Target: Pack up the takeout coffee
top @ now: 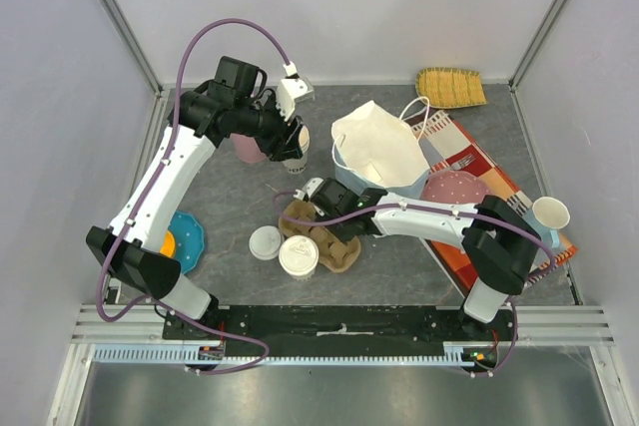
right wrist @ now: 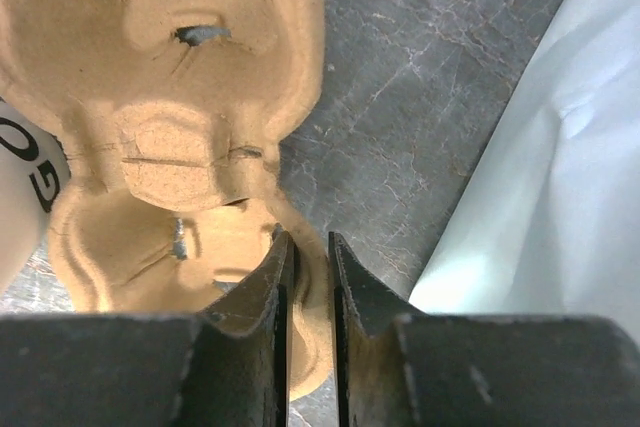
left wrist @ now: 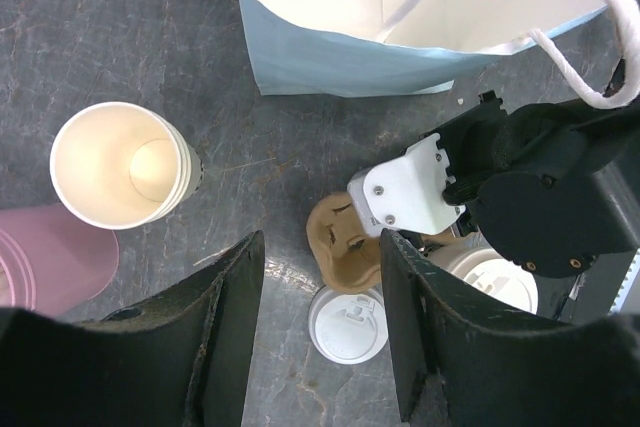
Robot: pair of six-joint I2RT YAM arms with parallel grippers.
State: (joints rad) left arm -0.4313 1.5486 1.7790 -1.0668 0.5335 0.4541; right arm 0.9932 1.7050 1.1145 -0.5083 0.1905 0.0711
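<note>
Beside a brown moulded-pulp cup carrier (top: 337, 249), close to the middle of the grey stone-patterned table (top: 225, 197), sits the takeout coffee (top: 299, 255), a small white paper cup capped with a round white plastic lid. A loose flat white lid (top: 265, 241) lies on the table just to its left. The right gripper (right wrist: 308, 257) has its fingers drawn almost together on the carrier's thin rim at the far side, away from the cup, so it is pinching the pulp edge rather than the cup itself. Just beyond, to the far right, stands a white paper bag (top: 374, 142) with a pale blue base and white cord handles, its mouth open. The left gripper (left wrist: 322, 242) hangs spread and empty farther off to the far left, above a stack of lidless paper cups (left wrist: 118, 165) beside a pink cup (left wrist: 50, 252). The danger I see lies in that narrow hold. With only one edge held, a lift may let the carrier sag or twist, and the pulp rim could bend, tear or slip from the fingers. Then the coffee could be knocked over. A low carry could also catch the bag's rim or handles, or nudge the loose lid.
</note>
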